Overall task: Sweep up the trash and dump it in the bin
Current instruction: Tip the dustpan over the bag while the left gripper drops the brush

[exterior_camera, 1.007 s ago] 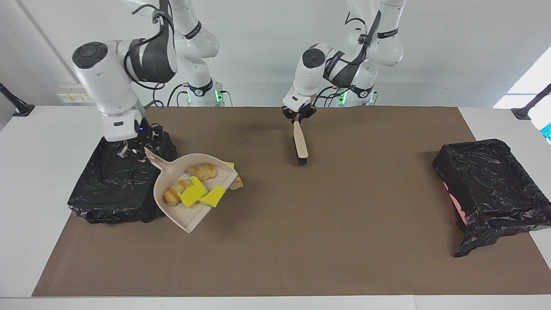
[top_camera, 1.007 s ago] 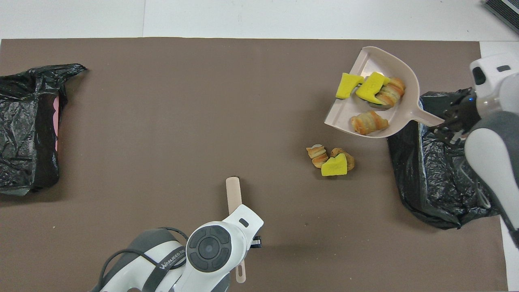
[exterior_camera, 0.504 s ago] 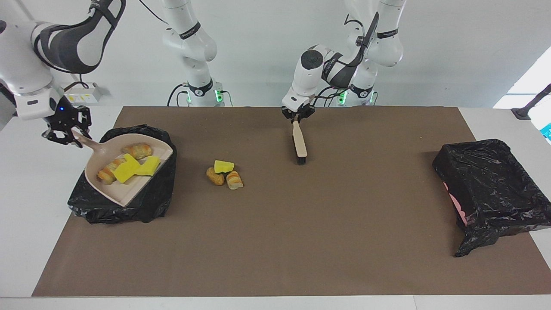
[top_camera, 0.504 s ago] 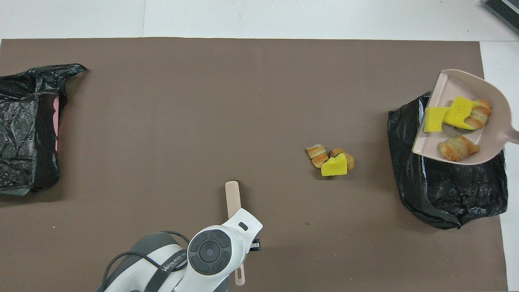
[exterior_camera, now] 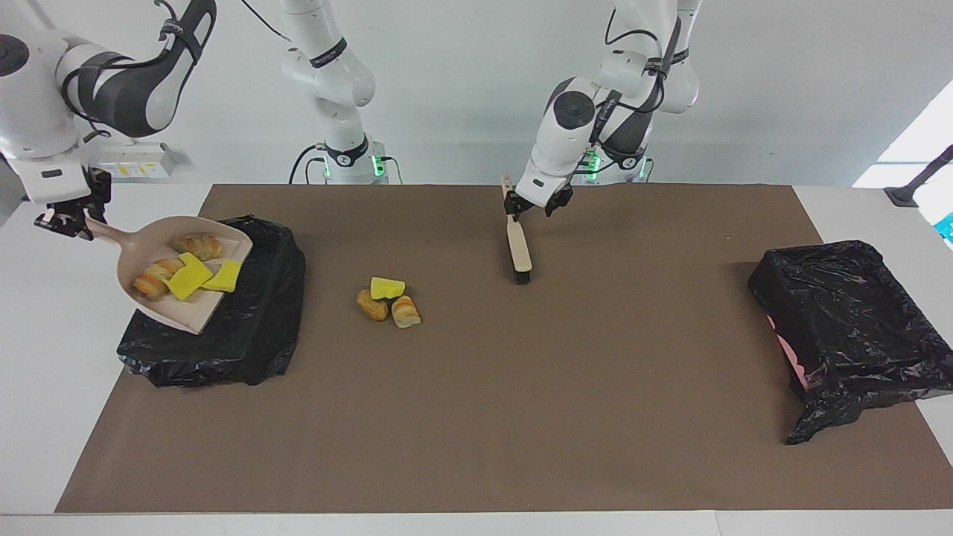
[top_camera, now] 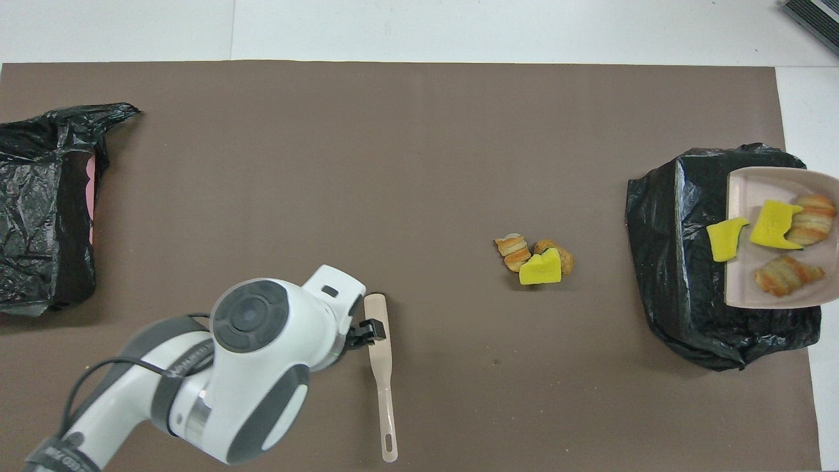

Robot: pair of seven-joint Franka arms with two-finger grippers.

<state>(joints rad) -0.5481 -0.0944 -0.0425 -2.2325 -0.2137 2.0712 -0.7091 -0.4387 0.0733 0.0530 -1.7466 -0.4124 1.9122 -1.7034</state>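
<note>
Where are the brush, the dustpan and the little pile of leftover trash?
brush (exterior_camera: 519, 247), facing view, its flat back.
dustpan (exterior_camera: 195, 311), facing view, bare front edge.
leftover trash pile (top_camera: 540, 269), overhead view, the yellow piece.

Brown mat (exterior_camera: 476, 417), white table (exterior_camera: 45, 387), beige hand brush (exterior_camera: 519, 249) lying on mat

Bright, even light from above; soft shadows under the black bags (exterior_camera: 845, 327), daylight glare at one corner, everything sharp.
</note>
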